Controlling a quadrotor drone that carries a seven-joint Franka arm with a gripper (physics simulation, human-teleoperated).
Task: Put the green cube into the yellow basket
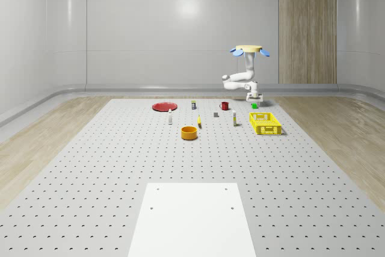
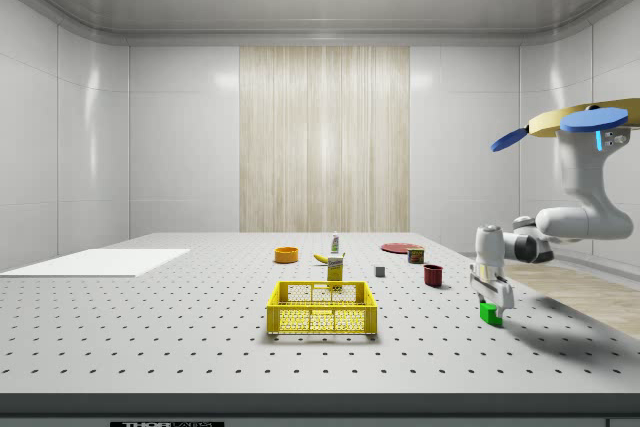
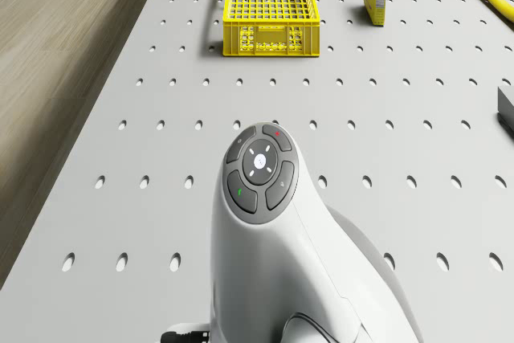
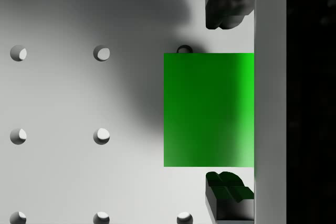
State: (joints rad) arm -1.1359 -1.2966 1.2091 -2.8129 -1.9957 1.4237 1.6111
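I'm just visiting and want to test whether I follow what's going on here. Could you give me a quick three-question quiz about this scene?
1. True or false: the green cube already lies in the yellow basket.
2. Where is the gripper? A) over the red plate B) just above the cube, a finger on either side C) inside the basket
3. Fill in: the drone hovers above the perforated ____.

Key: 1 false, it sits on the table; 2 B; 3 table.
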